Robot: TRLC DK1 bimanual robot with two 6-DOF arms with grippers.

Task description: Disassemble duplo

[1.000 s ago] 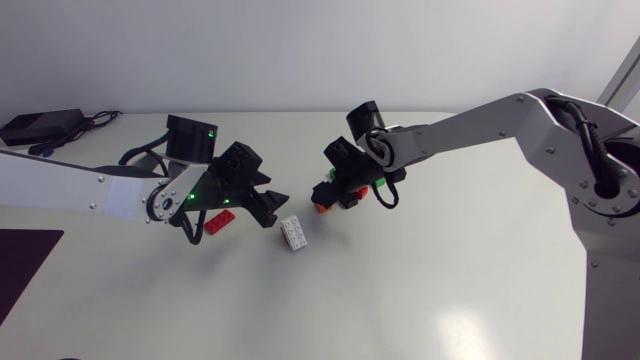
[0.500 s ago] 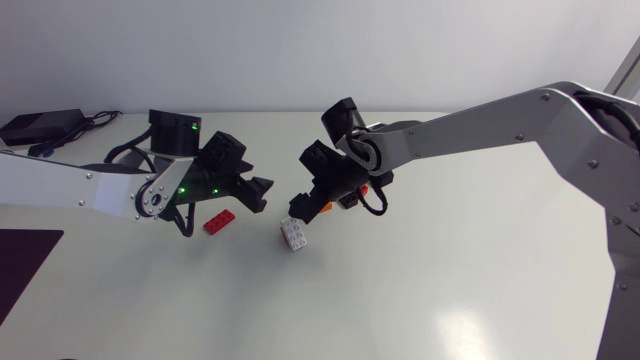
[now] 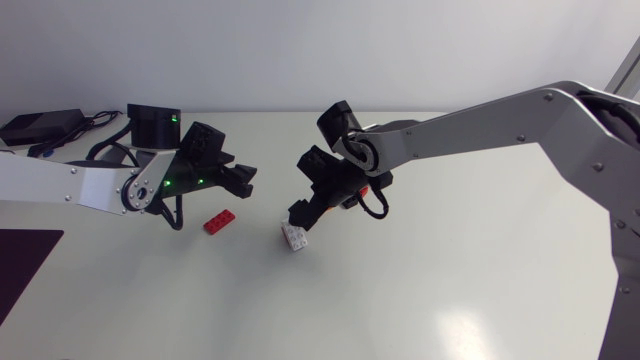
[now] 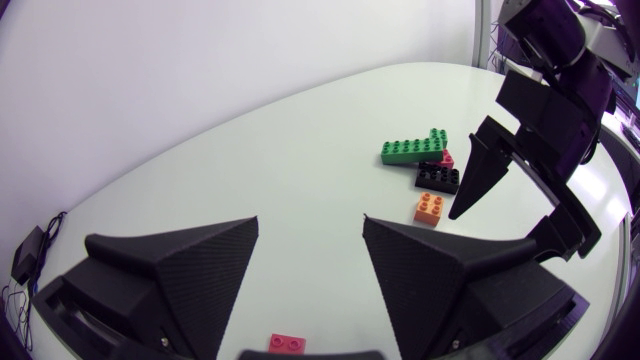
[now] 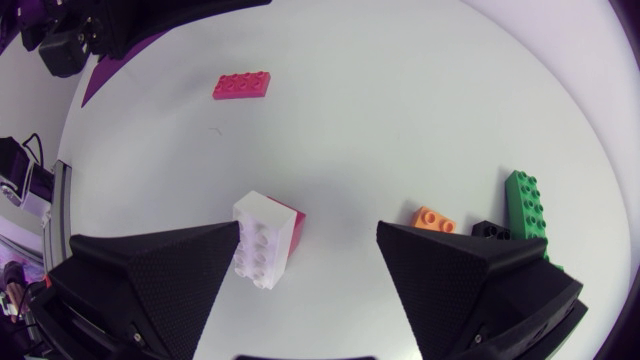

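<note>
Reaching in from 3 o'clock, the right arm [image 3: 480, 115] has swung the right hand [image 3: 303, 216] off the brick pile and down to the white block [image 3: 294, 237]. The left hand [image 3: 245, 182] has drawn back toward 9 o'clock.

Nearest in the head view, the white block lies tilted on the smooth, pale table [image 3: 420, 300]. It is glossy plastic, boxy, with rows of round studs. The right wrist view shows a red piece joined along one face. The right hand's matte, finely textured wedge fingers stand wide apart over it. The block sits at the tip of one finger and well clear of the other, so nothing is gripped. I cannot tell whether that tip touches it.

At 9 o'clock of the block, the red brick lies flat, studs up, apart from the rest. Beyond it, at 11 o'clock, the left hand hovers with its fingers spread wide and nothing between them.

Farthest, at 1 o'clock of the white block, the pile is mostly hidden behind the right arm in the head view. The left wrist view shows a small orange brick [image 4: 429, 207] and a black brick [image 4: 438, 178]. Behind them a long green brick [image 4: 415, 148] rests on a red piece that is largely covered.
</note>
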